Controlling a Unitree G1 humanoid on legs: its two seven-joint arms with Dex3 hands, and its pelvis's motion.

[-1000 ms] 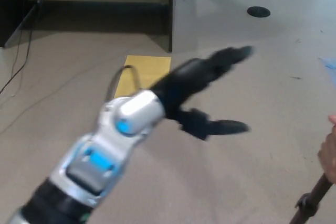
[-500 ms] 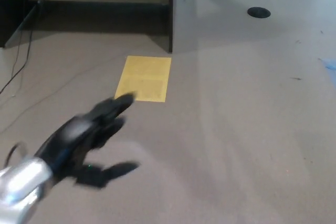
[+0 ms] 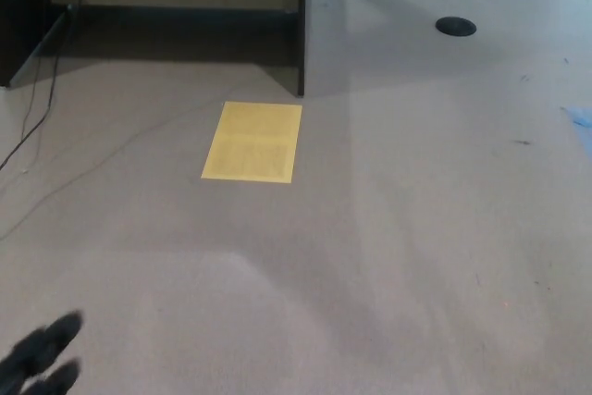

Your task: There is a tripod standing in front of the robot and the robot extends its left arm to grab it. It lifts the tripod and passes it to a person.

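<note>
My left robot hand (image 3: 39, 358) has withdrawn to the near left corner; only blurred dark fingertips show, holding nothing, and I cannot tell how far apart they stand. A second ago it reached mid-scene, spread wide. The tripod and the person's hand have left the view. The floor (image 3: 388, 228) carries a yellow sheet (image 3: 252, 141). Judgement: handover complete, arm retracting.

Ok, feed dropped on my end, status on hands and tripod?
Left hand at bottom-left edge, only fingertips showing, holding nothing visible. Right hand out of view. No tripod or person in frame. Yellow sheet on floor.
</note>
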